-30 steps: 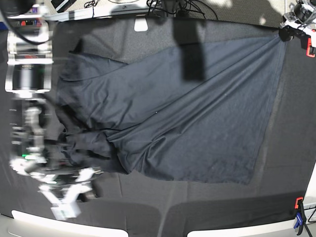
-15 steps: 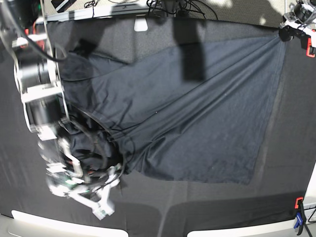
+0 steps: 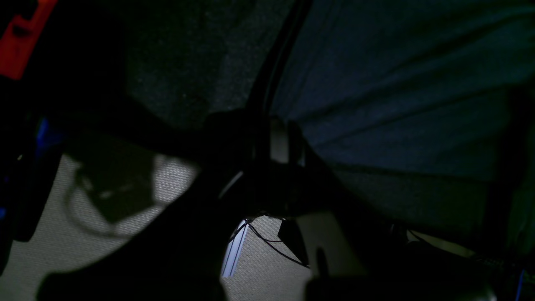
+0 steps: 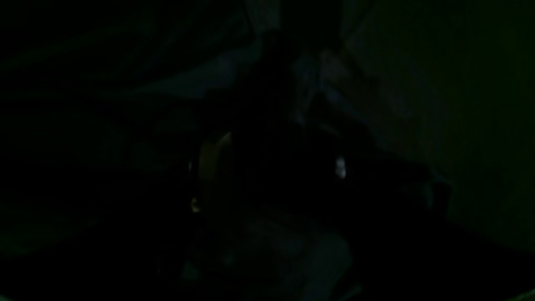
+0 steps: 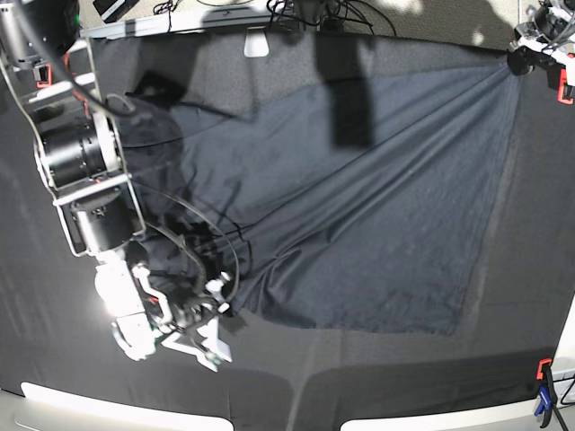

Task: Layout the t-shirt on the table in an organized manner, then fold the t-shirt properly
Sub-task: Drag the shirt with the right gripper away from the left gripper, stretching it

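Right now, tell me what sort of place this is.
Probably a robotics lab bench: a table dressed in black cloth held by a red clamp, cables along its far edge, and a t-shirt spread for folding.

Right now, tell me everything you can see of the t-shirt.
The t-shirt is dark charcoal-navy soft fabric, spread across the black-clothed table. One corner is drawn taut to the far corner, where the left claw is shut on it, creases fanning outward. Its other end lies bunched under the right claw. No collar or label shows.
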Controlling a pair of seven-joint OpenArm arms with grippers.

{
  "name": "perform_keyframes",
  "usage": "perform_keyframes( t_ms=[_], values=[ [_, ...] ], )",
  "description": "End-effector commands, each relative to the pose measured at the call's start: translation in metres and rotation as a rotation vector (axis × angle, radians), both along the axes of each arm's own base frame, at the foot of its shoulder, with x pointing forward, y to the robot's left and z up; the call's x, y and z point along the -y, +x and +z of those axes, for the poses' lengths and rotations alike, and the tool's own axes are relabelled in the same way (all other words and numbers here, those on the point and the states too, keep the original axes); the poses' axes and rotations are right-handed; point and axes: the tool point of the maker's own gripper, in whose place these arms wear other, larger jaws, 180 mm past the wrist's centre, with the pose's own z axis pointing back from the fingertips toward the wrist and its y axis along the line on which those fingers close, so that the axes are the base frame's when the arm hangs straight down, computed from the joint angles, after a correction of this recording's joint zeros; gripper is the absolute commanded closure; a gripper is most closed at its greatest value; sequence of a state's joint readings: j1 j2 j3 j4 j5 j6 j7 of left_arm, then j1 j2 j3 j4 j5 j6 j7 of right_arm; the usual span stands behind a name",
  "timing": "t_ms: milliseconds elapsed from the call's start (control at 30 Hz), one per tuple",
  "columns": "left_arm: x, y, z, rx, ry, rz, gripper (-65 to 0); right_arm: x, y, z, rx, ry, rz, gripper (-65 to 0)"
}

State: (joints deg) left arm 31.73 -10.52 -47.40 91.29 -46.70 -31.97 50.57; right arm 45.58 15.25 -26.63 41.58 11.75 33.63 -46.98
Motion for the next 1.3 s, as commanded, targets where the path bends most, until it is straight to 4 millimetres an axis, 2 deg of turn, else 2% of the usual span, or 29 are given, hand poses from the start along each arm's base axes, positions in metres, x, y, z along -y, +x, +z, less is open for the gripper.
perform_keyframes(
  t_ms=[0,100,200,233,300,367,467,567,667,767,800,967,1033,1267],
  values=[
    [-0.008,0.001,0.007,0.011,0.027,-0.002,0.0,0.005,0.021,0.025,0.076,-0.005,-0.011,-27.0],
    [-0.007,-0.001,0.006,0.000,0.022,-0.007,0.0,0.022,0.021,0.018,0.076,-0.072,-0.040,-27.0],
    [-0.007,-0.001,0.006,-0.001,0.022,-0.007,0.0,0.030,0.016,0.005,0.047,-0.074,-0.060,-25.2],
    [-0.007,-0.001,0.006,0.000,0.022,-0.007,0.0,0.029,0.017,0.003,0.057,-0.059,-0.061,-21.9],
    [-0.007,-0.001,0.006,0.000,0.023,-0.007,0.0,0.026,0.026,0.008,0.120,-0.019,-0.050,-11.0],
    [-0.007,-0.001,0.006,-0.001,0.022,-0.007,0.0,0.029,0.041,0.020,0.218,-0.037,-0.025,-0.5],
    [-0.007,-0.001,0.006,0.000,0.021,-0.006,0.0,0.063,0.072,0.050,0.420,-0.190,-0.154,0.0],
    [-0.006,-0.001,0.005,-0.001,0.019,-0.005,0.0,0.091,0.089,0.083,0.584,-0.299,-0.280,0.0],
    [-0.006,-0.001,0.005,0.000,0.019,-0.004,0.0,0.099,0.098,0.105,0.695,-0.344,-0.301,0.0],
    [-0.006,-0.001,0.005,-0.001,0.018,-0.004,0.0,0.093,0.105,0.116,0.771,-0.330,-0.274,0.0],
    [-0.006,-0.001,0.005,-0.001,0.018,-0.004,0.0,0.090,0.105,0.116,0.776,-0.321,-0.267,-0.8],
    [-0.006,-0.001,0.005,-0.001,0.018,-0.004,0.0,0.083,0.105,0.109,0.743,-0.262,-0.260,-22.3],
    [-0.006,-0.001,0.005,-0.001,0.018,-0.004,0.0,0.082,0.105,0.109,0.742,-0.260,-0.256,-28.2],
    [-0.006,-0.001,0.005,0.000,0.019,-0.004,0.0,0.083,0.109,0.119,0.753,-0.262,-0.264,-29.1]
  ],
)
